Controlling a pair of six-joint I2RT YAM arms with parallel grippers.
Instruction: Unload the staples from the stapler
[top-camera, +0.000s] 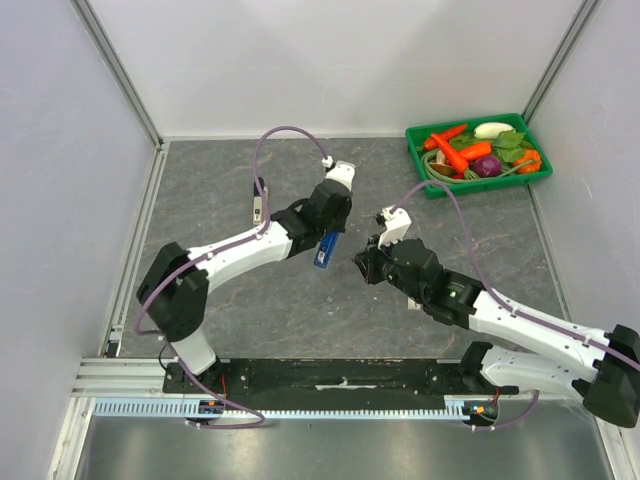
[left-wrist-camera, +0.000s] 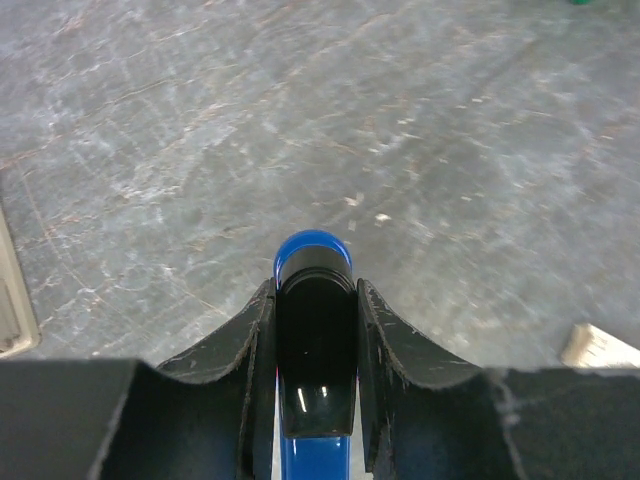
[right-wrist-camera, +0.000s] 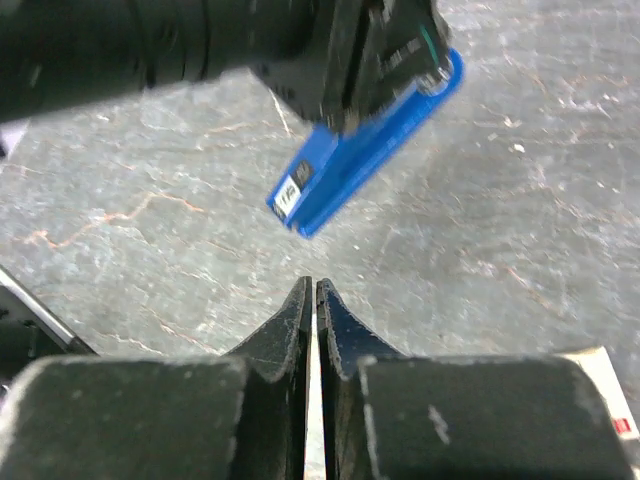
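Though half hidden — stapler (left-wrist-camera: 315, 320) in left jaws

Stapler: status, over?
Left gripper shut on blue stapler, held aloft. Right gripper near-shut, empty, facing it. Green tray far off, nothing between.

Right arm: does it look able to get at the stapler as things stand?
Probably yes. The stapler hangs in the left tool, its free end toward the right tool, with nothing between them. That tool's jaws are nearly shut and would need opening.
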